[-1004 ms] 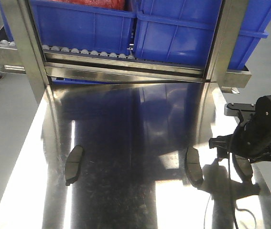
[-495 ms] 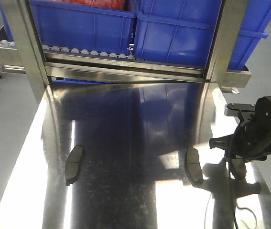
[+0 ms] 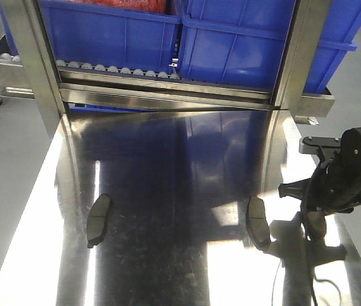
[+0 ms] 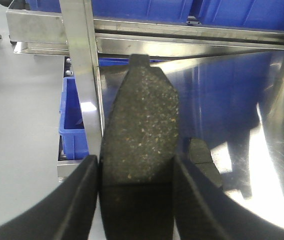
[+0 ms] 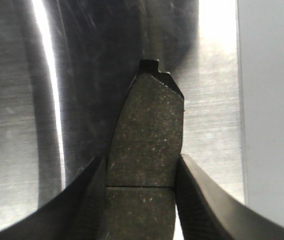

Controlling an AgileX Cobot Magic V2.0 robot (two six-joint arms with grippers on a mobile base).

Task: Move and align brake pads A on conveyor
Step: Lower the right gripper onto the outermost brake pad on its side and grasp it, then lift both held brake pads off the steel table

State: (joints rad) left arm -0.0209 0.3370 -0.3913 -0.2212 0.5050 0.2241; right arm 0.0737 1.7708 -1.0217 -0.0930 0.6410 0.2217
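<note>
The left gripper (image 4: pixel 136 167) is clamping one brake pad (image 4: pixel 140 120) and the right gripper (image 5: pixel 142 172) another brake pad (image 5: pixel 147 130), their near ends cut off by the frame, while beyond, a loose pad (image 3: pixel 99 220) at 8 o'clock and a second loose pad (image 3: pixel 258 221) at 5 o'clock are lying on the steel table (image 3: pixel 167 268).

No readable text, labels, numbers or signs

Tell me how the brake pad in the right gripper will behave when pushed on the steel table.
The brake pad clamped in the right gripper looks stiff: it juts out with no sag. Being flat, it should lie without rolling, like the loose pad on the steel table. That polished surface probably lets it slide easily.
</note>
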